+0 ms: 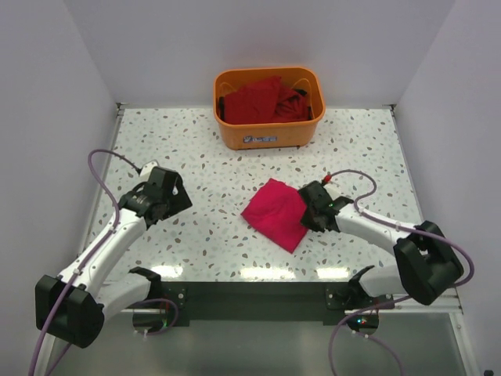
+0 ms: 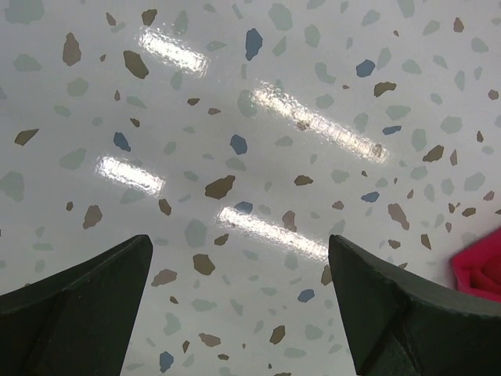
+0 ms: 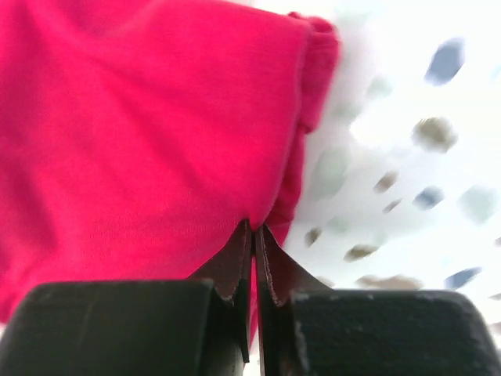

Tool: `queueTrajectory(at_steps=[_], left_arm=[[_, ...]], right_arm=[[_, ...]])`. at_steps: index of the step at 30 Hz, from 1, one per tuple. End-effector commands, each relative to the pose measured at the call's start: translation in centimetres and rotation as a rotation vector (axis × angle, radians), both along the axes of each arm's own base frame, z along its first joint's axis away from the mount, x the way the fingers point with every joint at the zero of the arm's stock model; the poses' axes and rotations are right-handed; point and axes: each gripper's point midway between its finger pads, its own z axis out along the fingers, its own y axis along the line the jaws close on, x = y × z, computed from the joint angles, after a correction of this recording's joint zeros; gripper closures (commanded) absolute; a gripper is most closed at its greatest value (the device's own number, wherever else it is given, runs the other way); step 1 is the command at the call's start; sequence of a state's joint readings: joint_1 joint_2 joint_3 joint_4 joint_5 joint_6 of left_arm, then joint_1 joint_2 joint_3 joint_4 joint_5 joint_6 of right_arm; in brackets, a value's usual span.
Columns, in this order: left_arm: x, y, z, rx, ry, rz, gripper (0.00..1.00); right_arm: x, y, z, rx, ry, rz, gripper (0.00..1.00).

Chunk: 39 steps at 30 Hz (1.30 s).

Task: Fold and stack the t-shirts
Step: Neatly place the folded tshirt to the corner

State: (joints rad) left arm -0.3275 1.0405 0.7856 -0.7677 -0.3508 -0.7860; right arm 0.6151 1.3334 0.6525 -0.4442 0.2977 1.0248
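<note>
White walls (image 1: pixel 235 39) are closing in a speckled table (image 1: pixel 196 157) in the top view. One bright pinkish crimson t-shirt (image 1: pixel 274 213) is lying on it right of centre, folded into a compact, roughly square bundle turned like a diamond. One orange basket (image 1: pixel 266 135) is sitting at the far edge, holding darker red t-shirts (image 1: pixel 262 100) in a crumpled heap; how many are in it I cannot tell. The left gripper (image 1: pixel 176 196) is hanging over bare table, well apart from the crimson t-shirt, while the right gripper (image 1: pixel 307 211) is touching that shirt's right side.

Left wrist view: both dark fingers (image 2: pixel 86 305) are standing wide apart with nothing between them above the table, and one corner of the crimson t-shirt is showing at the right edge (image 2: pixel 481 270).

Right wrist view: the crimson t-shirt (image 3: pixel 141 133) is filling the left half, smooth on top, with layered folded edges along its right side. The right gripper (image 3: pixel 253 235) is pressing its fingers together, pinching the near edge of the cloth, a red strip showing between them
</note>
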Motion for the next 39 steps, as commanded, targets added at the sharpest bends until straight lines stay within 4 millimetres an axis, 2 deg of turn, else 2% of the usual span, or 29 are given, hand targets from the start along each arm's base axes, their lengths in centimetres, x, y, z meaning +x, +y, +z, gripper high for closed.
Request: queueTrajectory(at_steps=[1,2,3,4,6,8,9,10,12,13,14,15,16,18,19,21,22,23,26,27,31,33,37,39], left_arm=[[1.8,0.4,2.3,0.027,-0.070,0.003,0.00],[1.8,0.5,2.4,0.029,-0.070,0.005,0.00],[1.9,0.6,2.5,0.035,-0.076,0.006,0.00],[1.9,0.6,2.6,0.037,-0.079,0.001,0.00],[2.2,0.5,2.9,0.040,-0.094,-0.010,0.00],[2.3,0.6,2.9,0.049,-0.095,-0.015,0.00],[2.4,0.7,3.0,0.055,-0.096,-0.014,0.00],[2.5,0.8,3.1,0.063,-0.097,-0.019,0.00],[2.7,0.9,2.9,0.077,-0.088,-0.015,0.00],[3.0,0.9,3.1,0.081,-0.090,-0.018,0.00],[3.1,0.9,2.8,0.087,-0.077,-0.017,0.00],[3.3,1.1,2.7,0.096,-0.072,-0.013,0.00],[3.6,1.1,2.9,0.098,-0.077,-0.007,0.00],[4.0,1.3,2.5,0.113,-0.063,0.008,0.00],[4.3,1.2,2.7,0.110,-0.067,0.011,0.00],[4.8,1.3,2.3,0.119,-0.050,0.015,0.00],[5.2,1.3,2.4,0.120,-0.053,0.019,0.00],[5.4,1.3,2.0,0.128,-0.034,0.019,0.00],[6.4,1.3,1.8,0.140,-0.020,0.027,0.00],[6.5,1.4,1.4,0.143,-0.007,0.027,0.00],[7.6,1.2,1.1,0.133,0.011,0.029,0.00],[7.8,1.1,0.9,0.134,0.021,0.027,0.00],[8.0,1.3,0.9,0.138,0.026,0.028,0.00],[7.9,1.5,1.1,0.137,0.020,0.034,0.00]], right_arm=[[2.0,-3.0,0.5,-0.150,0.032,0.112,1.00],[2.0,-3.4,-0.4,-0.174,0.092,0.156,1.00],[2.8,-4.7,-0.6,-0.198,0.127,0.173,1.00],[3.4,-5.8,0.2,-0.244,0.188,0.183,1.00],[4.0,-9.0,-0.8,-0.338,0.296,0.224,1.00],[6.2,-10.6,-0.1,-0.375,0.291,0.247,1.00],[6.9,-11.7,-0.9,-0.360,0.312,0.248,1.00],[9.0,-11.9,-0.3,-0.359,0.280,0.291,1.00],[10.5,-13.9,-1.2,-0.380,0.327,0.305,1.00],[12.6,-14.9,-0.1,-0.425,0.313,0.323,1.00],[13.3,-15.6,-0.1,-0.435,0.323,0.316,1.00],[13.5,-17.1,0.1,-0.435,0.355,0.282,1.00],[15.4,-17.8,0.2,-0.444,0.343,0.264,1.00],[17.0,-19.8,0.6,-0.448,0.331,0.203,1.00],[18.6,-19.9,1.0,-0.454,0.317,0.195,1.00],[19.5,-22.6,1.1,-0.481,0.330,0.131,1.00],[20.6,-23.2,2.1,-0.499,0.321,0.111,1.00],[20.6,-24.3,1.1,-0.537,0.362,0.089,1.00],[21.4,-27.1,1.6,-0.556,0.371,-0.030,1.00],[21.2,-27.7,1.1,-0.551,0.385,-0.038,1.00],[22.9,-28.3,1.7,-0.498,0.301,-0.159,1.00],[23.0,-29.1,1.8,-0.528,0.305,-0.197,1.00],[25.0,-29.0,1.9,-0.504,0.268,-0.176,1.00],[25.0,-29.0,1.9,-0.503,0.277,-0.173,1.00]])
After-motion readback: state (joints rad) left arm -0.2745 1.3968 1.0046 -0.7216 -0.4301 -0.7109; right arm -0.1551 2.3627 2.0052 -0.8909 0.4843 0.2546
